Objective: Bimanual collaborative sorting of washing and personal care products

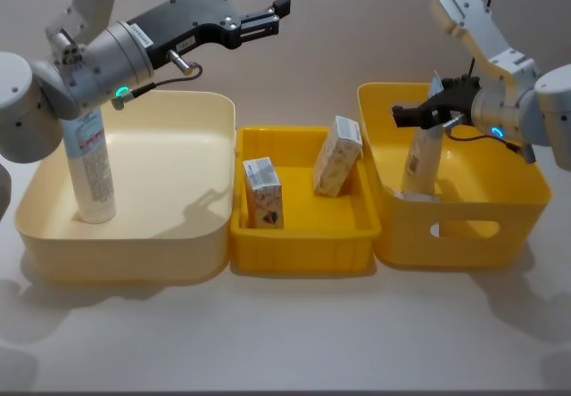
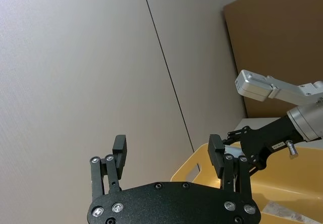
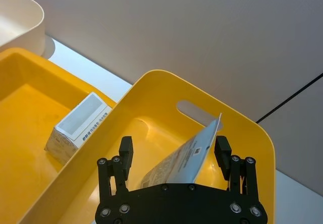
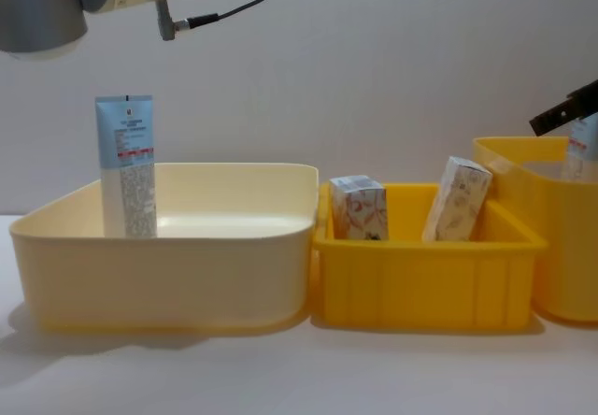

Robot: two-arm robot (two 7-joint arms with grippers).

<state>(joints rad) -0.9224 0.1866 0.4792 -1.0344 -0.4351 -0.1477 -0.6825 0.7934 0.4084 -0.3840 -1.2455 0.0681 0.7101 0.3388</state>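
Both end effectors spread wide, left [image 1: 268,12] raised, right [image 3: 174,151] straddling tube [image 3: 184,158].

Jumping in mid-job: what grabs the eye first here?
A tall blue-and-white squeeze tube stands upright in the cream plastic tub, with the open left tool raised above. In the handled yellow tub, the open right tool straddles a second leaning tube.
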